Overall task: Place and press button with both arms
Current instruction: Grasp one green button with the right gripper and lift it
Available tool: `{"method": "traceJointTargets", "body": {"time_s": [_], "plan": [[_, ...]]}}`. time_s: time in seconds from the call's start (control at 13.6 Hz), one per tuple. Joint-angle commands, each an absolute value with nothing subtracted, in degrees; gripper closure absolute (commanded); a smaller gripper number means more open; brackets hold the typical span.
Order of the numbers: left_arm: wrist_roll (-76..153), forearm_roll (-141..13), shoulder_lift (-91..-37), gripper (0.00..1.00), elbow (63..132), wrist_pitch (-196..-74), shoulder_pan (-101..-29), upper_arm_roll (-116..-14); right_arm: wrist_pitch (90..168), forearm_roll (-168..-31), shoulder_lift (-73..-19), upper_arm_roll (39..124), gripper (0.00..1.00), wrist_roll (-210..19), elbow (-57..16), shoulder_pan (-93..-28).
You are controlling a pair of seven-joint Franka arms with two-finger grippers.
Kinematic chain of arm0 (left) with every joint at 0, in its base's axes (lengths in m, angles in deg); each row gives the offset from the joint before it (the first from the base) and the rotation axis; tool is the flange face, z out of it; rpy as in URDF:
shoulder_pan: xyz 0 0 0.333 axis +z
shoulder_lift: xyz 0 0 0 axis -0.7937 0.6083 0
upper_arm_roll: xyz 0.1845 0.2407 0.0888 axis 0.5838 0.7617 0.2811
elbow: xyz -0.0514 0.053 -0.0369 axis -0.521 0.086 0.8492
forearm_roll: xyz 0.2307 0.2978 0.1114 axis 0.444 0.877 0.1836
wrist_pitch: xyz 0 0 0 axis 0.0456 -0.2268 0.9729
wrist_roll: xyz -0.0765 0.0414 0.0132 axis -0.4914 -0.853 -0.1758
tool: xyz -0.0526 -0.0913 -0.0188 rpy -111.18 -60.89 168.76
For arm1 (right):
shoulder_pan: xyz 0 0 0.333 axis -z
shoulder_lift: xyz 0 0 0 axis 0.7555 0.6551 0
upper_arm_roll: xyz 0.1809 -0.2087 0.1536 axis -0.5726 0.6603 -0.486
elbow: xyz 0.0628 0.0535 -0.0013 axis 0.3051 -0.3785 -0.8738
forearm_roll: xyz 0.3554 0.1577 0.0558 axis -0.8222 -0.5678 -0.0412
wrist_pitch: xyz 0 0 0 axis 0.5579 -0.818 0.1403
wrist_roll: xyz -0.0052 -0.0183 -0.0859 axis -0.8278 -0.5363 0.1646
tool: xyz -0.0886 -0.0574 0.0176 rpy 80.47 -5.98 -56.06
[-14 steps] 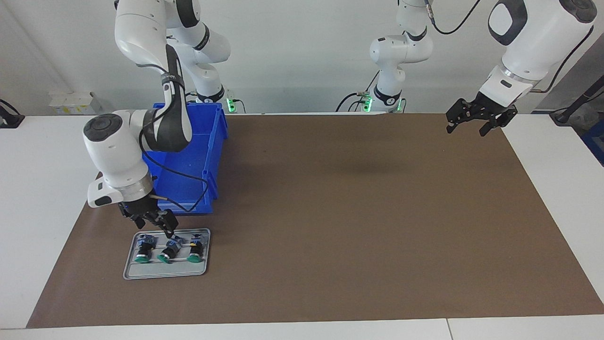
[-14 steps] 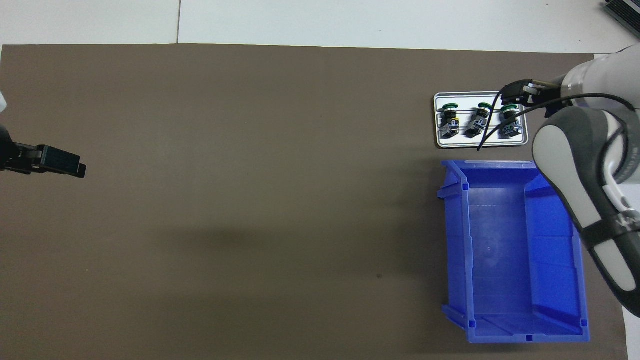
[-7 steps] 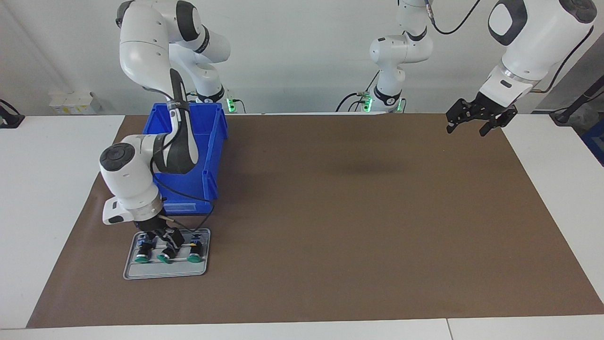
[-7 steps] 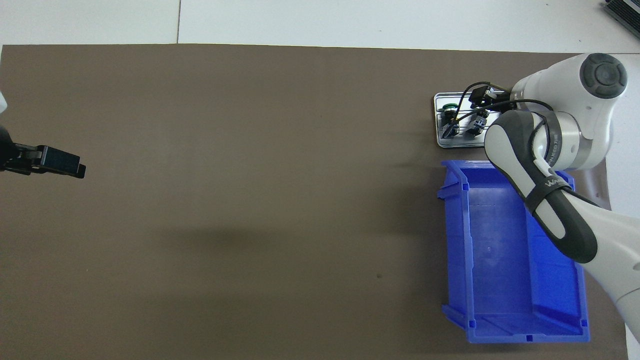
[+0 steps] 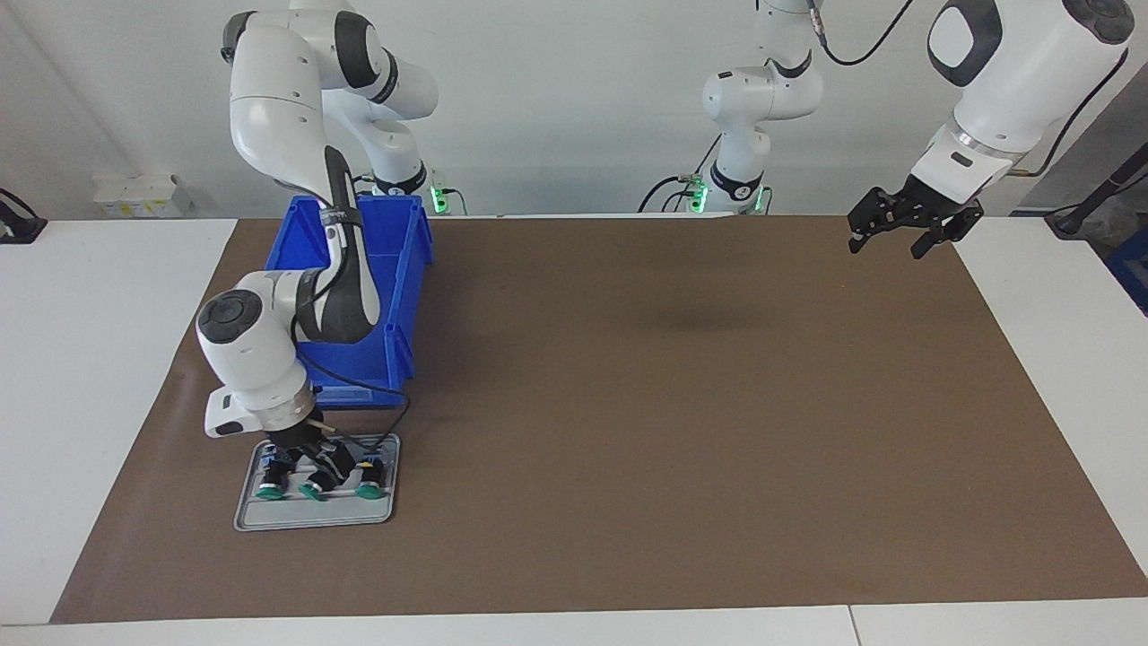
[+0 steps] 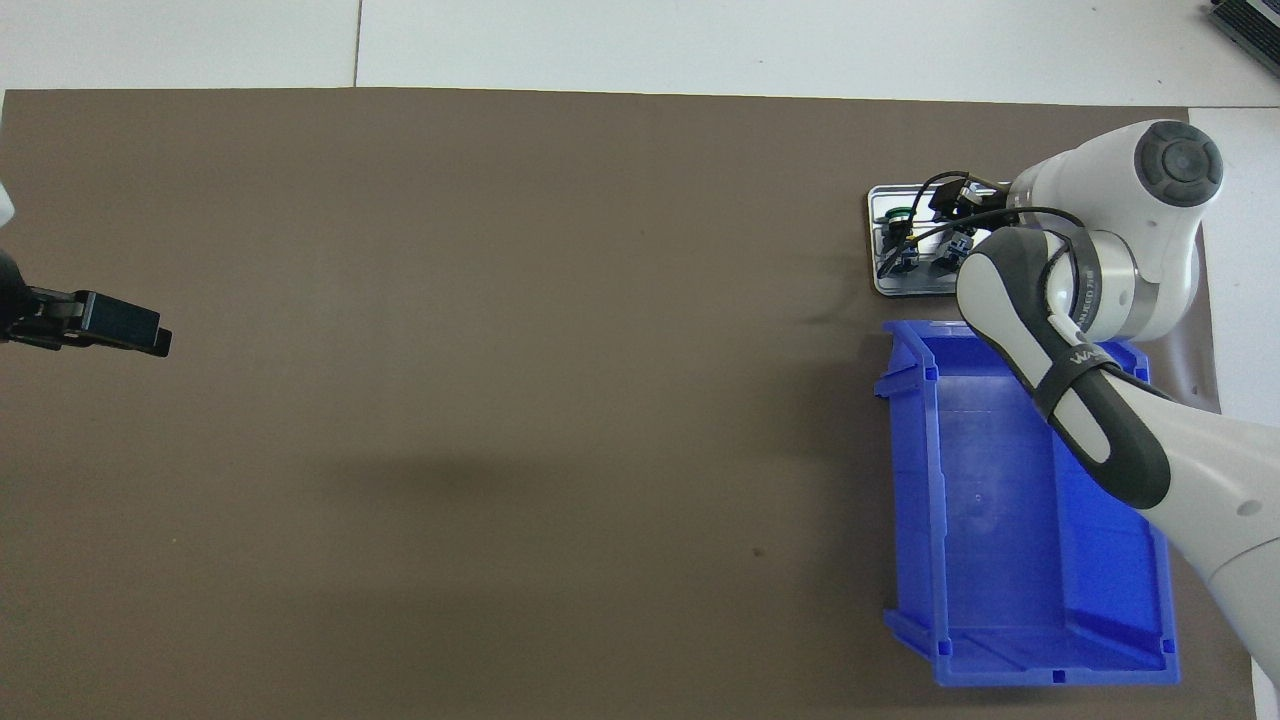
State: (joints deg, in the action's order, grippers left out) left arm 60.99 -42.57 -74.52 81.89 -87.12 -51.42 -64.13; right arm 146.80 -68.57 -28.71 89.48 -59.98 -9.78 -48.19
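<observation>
I am lowering the open right end effector (image 5: 316, 459) onto the middle button (image 5: 316, 484); crowding neighbours at its three and nine o'clock risk being knocked; the left end effector (image 5: 904, 235) is waiting open.

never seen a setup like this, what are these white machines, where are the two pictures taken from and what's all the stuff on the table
These are two white robot arms with black grippers. One picture faces them from across the table; the other looks down from above their end. On the brown mat sit a blue bin and a grey tray holding three green-capped buttons. The right gripper is down at the middle button, apparently not gripping it yet. The left gripper waits open above the mat's other end, holding nothing.
</observation>
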Motion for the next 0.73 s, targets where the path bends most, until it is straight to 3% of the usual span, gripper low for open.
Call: {"method": "traceJointTargets", "body": {"time_s": [0.0,0.07,0.15,0.22,0.29,0.66], "plan": [[61.69,-41.81,-76.14,0.00,83.73,-87.45,-51.12,-64.17,147.39,-70.12,-28.14,89.00,0.09,-58.89,-9.99,-47.93],[61.69,-41.81,-76.14,0.00,83.73,-87.45,-51.12,-64.17,147.31,-70.64,-27.97,89.00,0.16,-58.97,-9.99,-47.93],[61.69,-41.81,-76.14,0.00,83.73,-87.45,-51.12,-64.17,147.31,-70.65,-27.97,89.09,0.42,-59.32,-9.99,-47.84],[61.69,-41.81,-76.14,0.00,83.73,-87.45,-51.12,-64.17,147.22,-70.65,-27.97,89.00,0.94,-60.11,-10.08,-47.67],[61.69,-41.81,-76.14,0.00,83.73,-87.45,-51.12,-64.17,147.04,-70.65,-27.97,89.00,1.00,-60.81,-10.08,-47.75],[61.69,-41.81,-76.14,0.00,83.73,-87.45,-51.12,-64.17,141.62,-69.60,-28.23,89.18,1.00,-62.05,-5.62,-47.14]]}}
